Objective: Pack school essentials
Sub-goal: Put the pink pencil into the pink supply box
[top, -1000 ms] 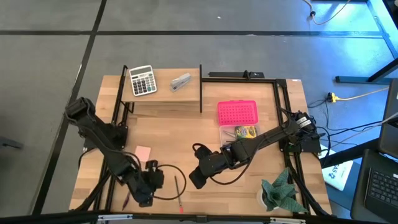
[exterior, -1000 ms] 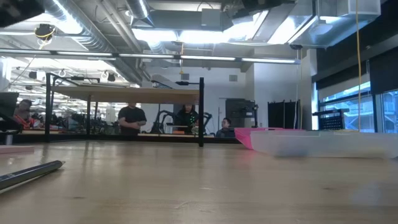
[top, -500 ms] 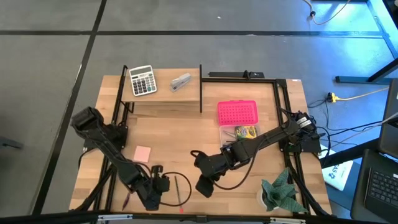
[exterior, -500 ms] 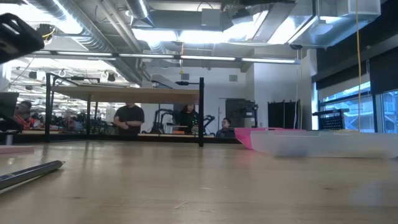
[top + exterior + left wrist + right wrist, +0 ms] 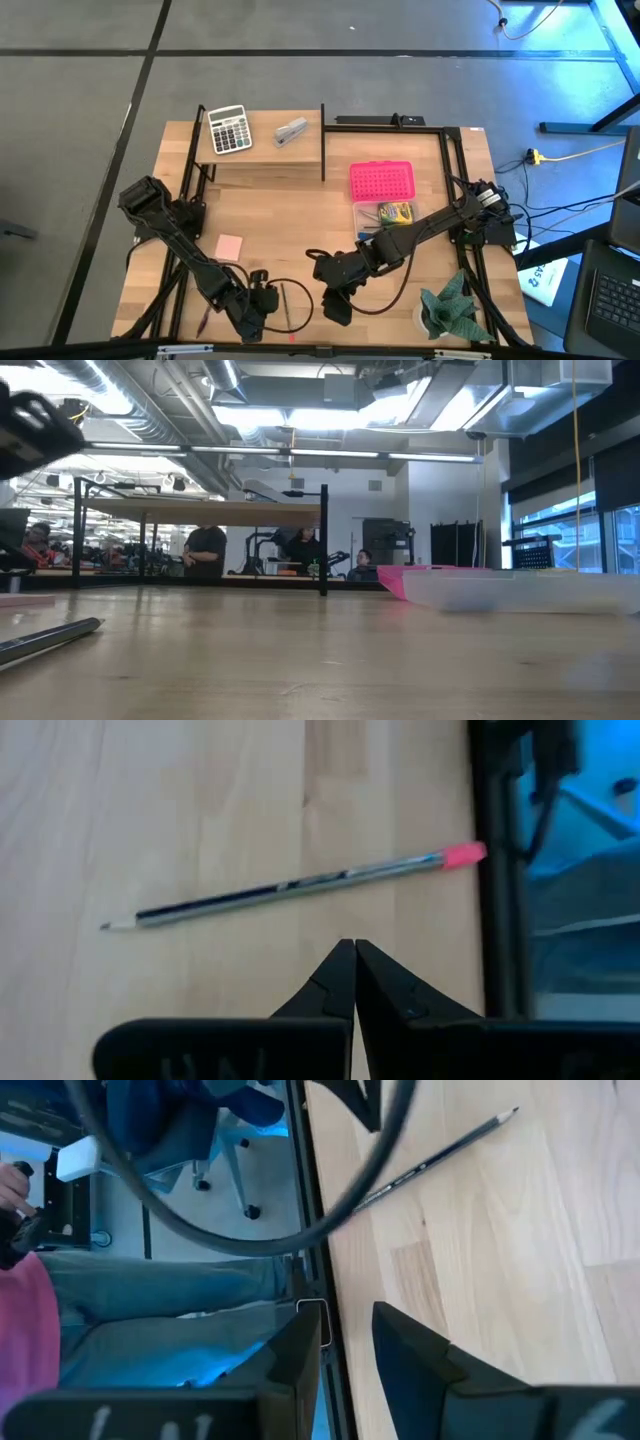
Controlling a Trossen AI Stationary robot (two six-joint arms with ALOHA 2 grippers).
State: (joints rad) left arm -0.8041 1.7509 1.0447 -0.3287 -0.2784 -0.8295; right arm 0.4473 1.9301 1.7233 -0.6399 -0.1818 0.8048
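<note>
A thin pencil (image 5: pixel 285 305) with a pink eraser end lies flat near the table's near edge, seen closer as the pencil (image 5: pixel 300 888). My left gripper (image 5: pixel 262 305) hovers just left of it, shut (image 5: pixel 352 958), touching nothing. My right gripper (image 5: pixel 335 305) hangs to the pencil's right, over the near edge, fingers slightly open (image 5: pixel 345 1350). The pale pink note pad (image 5: pixel 230 247) lies flat. Another pen (image 5: pixel 203 322) lies by the near-left corner. The yellow-green crayon box (image 5: pixel 395 211) sits in a clear case tray. Scissors and eraser do not show.
The case's pink lid (image 5: pixel 381 181) lies behind its tray (image 5: pixel 520 592). A calculator (image 5: pixel 229 129) and grey stapler (image 5: pixel 291 131) sit on a raised shelf at the far side. A green object (image 5: pixel 450 310) stands near the right corner. Black cables loop by both grippers.
My left gripper has moved toward the table's near edge and to the right, closing in on the pencil. My right gripper has also moved toward the near edge and slightly right. The pencil and note pad have stayed put.
</note>
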